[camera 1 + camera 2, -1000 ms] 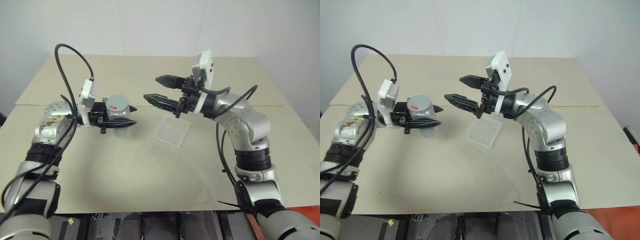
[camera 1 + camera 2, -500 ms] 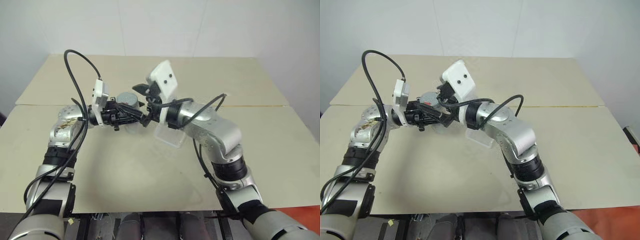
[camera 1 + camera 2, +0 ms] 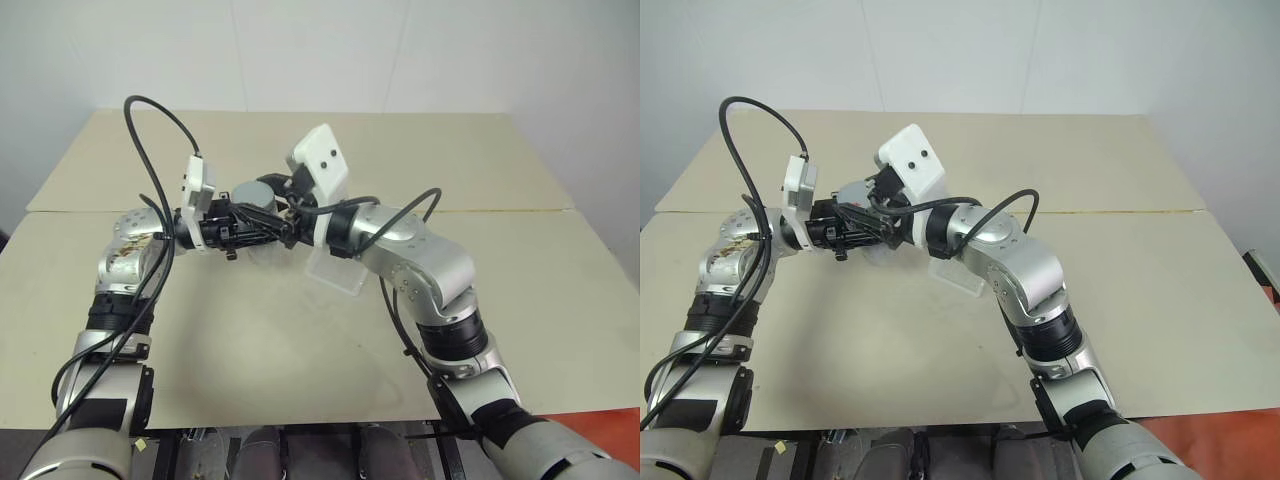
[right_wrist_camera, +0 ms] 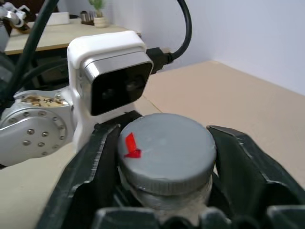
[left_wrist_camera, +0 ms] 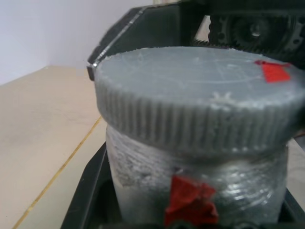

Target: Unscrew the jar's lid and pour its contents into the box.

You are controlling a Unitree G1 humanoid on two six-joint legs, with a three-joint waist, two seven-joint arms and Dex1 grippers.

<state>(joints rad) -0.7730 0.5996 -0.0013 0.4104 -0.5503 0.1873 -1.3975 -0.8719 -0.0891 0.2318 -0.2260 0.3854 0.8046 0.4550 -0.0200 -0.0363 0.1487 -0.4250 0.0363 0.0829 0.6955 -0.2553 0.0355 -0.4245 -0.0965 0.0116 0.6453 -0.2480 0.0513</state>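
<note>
Head views, left to right: left gripper (image 3: 262, 234) stays clamped on the silvery cylindrical jar (image 5: 200, 191), held above the table beside the clear plastic box (image 3: 337, 272). Right gripper (image 4: 164, 157) has just closed on the grey ribbed lid (image 4: 167, 150); unscrewing can begin.

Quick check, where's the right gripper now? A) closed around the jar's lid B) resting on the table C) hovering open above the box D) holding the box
A: the right gripper has its black fingers on both sides of the grey lid, while the left gripper holds the jar by its body.
</note>
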